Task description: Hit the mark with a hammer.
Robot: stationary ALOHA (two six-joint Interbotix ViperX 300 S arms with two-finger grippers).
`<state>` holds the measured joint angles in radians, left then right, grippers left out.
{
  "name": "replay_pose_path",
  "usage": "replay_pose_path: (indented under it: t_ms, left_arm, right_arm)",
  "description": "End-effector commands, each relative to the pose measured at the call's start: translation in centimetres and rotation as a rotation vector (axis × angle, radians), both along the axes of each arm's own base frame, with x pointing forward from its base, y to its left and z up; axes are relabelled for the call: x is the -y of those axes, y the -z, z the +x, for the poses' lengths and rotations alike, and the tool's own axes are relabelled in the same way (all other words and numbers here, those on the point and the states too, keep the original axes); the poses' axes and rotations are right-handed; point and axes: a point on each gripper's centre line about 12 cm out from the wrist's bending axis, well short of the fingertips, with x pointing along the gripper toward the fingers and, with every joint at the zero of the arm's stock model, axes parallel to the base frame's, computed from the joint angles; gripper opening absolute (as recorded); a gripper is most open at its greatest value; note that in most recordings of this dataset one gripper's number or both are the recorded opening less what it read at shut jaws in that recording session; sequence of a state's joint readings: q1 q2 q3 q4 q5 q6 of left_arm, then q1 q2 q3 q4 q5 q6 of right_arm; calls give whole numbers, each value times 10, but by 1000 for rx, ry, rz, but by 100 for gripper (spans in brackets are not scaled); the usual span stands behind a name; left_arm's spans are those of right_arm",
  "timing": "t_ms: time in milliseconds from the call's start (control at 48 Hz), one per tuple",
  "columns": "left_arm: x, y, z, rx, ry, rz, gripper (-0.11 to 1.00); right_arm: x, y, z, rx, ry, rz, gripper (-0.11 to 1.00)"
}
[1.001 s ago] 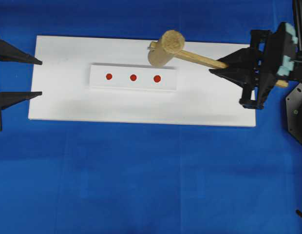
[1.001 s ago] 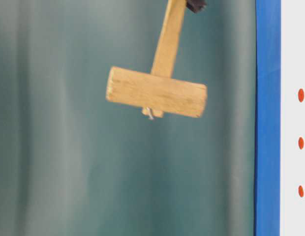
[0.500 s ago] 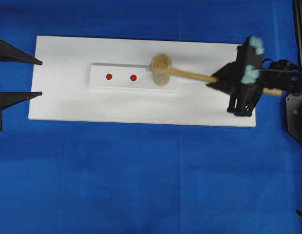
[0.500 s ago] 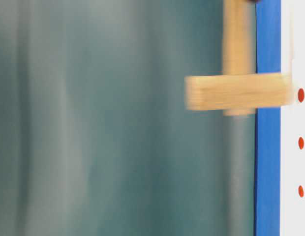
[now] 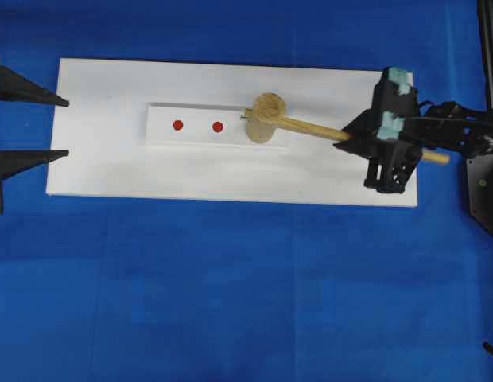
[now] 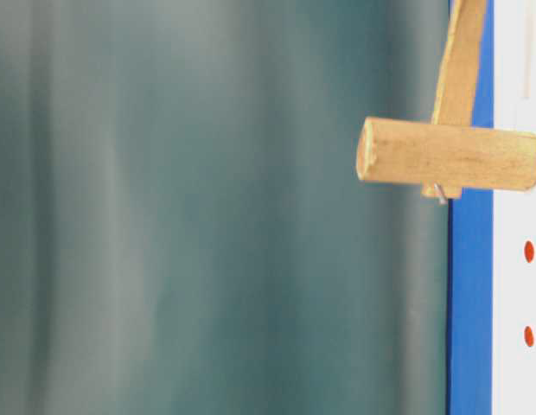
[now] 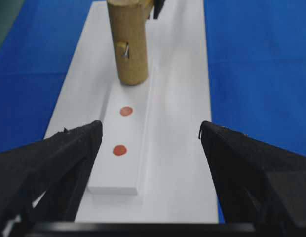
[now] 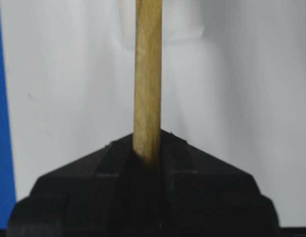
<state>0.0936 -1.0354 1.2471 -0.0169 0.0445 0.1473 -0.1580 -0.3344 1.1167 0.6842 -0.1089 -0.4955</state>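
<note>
Hammer head on strip | right jaws clamp handle | left jaws wide, unloaded

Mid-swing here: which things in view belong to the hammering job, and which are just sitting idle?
In the job:
hammer
right gripper, shut on its handle
strip with two red marks showing

Idle:
left gripper, open
white board
blue cloth

I can read no text, label, brand or number anywhere. The only signs I see are two plain red dots on the white strip.
</note>
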Motion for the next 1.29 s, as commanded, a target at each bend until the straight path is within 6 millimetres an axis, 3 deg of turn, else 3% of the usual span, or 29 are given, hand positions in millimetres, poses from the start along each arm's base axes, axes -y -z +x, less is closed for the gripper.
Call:
replay_pose_path:
  t_ms: [0, 188, 292, 626, 792, 1272]
  left_arm:
    - [-1, -4, 2, 9, -5, -2, 78]
    - [-1, -4, 2, 11, -5, -2, 78]
    - [-1, -3, 2, 6, -5, -2, 78]
    - [-1, -3, 2, 8, -5, -2, 78]
    - [-1, -3, 3, 8, -5, -2, 78]
    - [-1, -3, 3, 8, -6, -2, 78]
  right_arm:
    - [1, -27, 4, 102, -1, -28, 2]
    - [-3, -76, -8, 266, -41, -76, 2]
    - [-7, -93, -17, 326, -54, -84, 2]
    - [-6, -91, -13, 306, -60, -79, 2]
    - [-3, -89, 8, 275, -57, -75, 2]
    - [8, -84, 102, 199, -86, -73, 2]
